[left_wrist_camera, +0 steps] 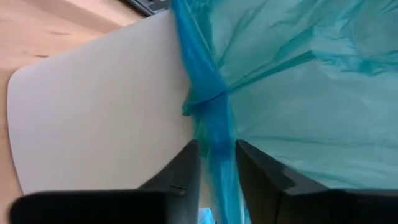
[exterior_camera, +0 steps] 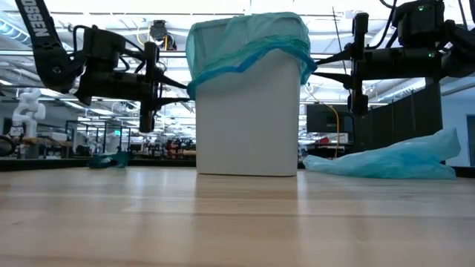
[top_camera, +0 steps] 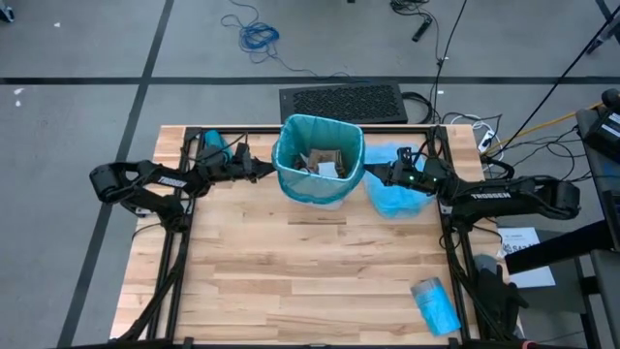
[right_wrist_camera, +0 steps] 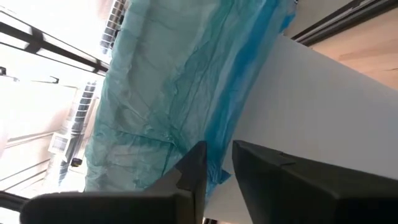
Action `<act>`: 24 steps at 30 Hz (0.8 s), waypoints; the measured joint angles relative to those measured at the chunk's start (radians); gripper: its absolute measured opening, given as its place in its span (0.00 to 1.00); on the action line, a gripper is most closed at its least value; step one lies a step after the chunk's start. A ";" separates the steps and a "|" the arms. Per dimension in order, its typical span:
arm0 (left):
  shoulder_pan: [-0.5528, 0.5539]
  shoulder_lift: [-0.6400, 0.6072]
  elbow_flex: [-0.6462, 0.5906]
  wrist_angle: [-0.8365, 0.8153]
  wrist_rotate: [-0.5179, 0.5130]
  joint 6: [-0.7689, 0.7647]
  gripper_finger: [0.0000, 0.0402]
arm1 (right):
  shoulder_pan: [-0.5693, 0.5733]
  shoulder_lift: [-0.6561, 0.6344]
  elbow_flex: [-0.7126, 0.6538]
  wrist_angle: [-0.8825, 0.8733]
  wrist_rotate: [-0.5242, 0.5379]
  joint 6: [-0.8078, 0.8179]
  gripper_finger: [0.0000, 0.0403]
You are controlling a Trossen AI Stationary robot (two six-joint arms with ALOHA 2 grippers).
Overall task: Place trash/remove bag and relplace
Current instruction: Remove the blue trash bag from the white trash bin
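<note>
From above, a white bin [top_camera: 320, 179] lined with a teal bag [top_camera: 288, 147] stands toward the far middle of the wooden surface [top_camera: 310, 281]. The trash [top_camera: 323, 162], brown paper wads and a white piece, lies inside it. My left gripper [top_camera: 266, 171] reaches the bag's rim from one side and my right gripper [top_camera: 373, 174] meets the rim on the opposite side. A loose blue bag [top_camera: 395, 200] lies on the surface just beside the bin, under my right arm, and a folded blue bundle [top_camera: 435, 302] sits near the surface's near right corner, well apart.

At surface height, the bin [exterior_camera: 249, 119] stands upright, with the bag's [exterior_camera: 249, 41] overhang draped around its top. My two arms come in level at the rim from either side, and the loose bag [exterior_camera: 390, 161] lies flat beside the bin.

Past my left wrist, my jaws are still closing on a twisted strand of the bag's [left_wrist_camera: 214, 124] edge against the bin's white wall [left_wrist_camera: 99, 112].

Past my right wrist, my jaws stand narrowly apart at the bag's [right_wrist_camera: 186, 87] hem where it overlaps the bin wall [right_wrist_camera: 323, 106]; I cannot tell whether they grip it.
</note>
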 joint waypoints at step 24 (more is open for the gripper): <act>0.000 -0.074 0.000 0.258 -0.024 -0.088 0.00 | 0.000 -0.007 0.000 0.173 0.015 -0.015 0.00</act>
